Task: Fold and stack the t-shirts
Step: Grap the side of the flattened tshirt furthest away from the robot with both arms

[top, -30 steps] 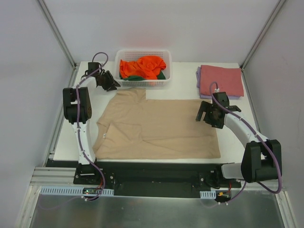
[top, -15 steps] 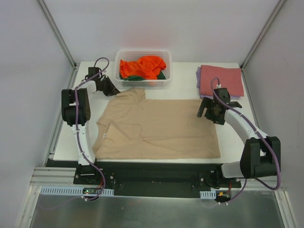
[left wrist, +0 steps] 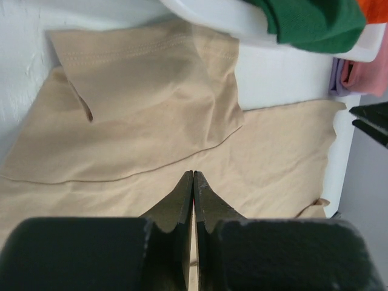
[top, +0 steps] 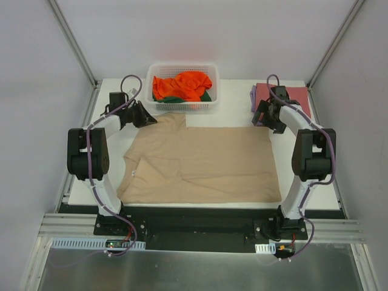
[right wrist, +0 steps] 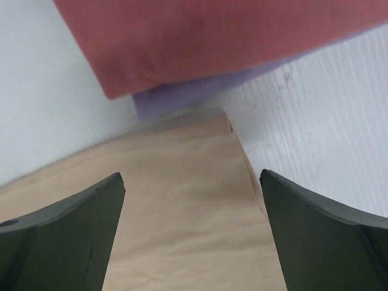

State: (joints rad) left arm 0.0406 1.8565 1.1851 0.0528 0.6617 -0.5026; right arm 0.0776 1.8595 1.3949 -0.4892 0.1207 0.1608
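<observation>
Both arms reach over the far corners of the spread beige shirt [top: 200,160].
The left gripper [left wrist: 193,182], fingers pressed together and empty, hovers above its sleeve; the right gripper [right wrist: 191,200], spread wide, hovers above the corner beside the folded pink shirt [right wrist: 212,36].

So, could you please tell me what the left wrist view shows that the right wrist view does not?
Only the left wrist view shows the left gripper with its fingers closed together, the beige t-shirt's sleeve, the dark green t-shirt and the white basket's rim.

Both wrist views show the right gripper above the beige shirt's far right corner, with bare table beside it.

Both show the beige t-shirt, the folded pink t-shirt and the lavender one beneath it.
</observation>
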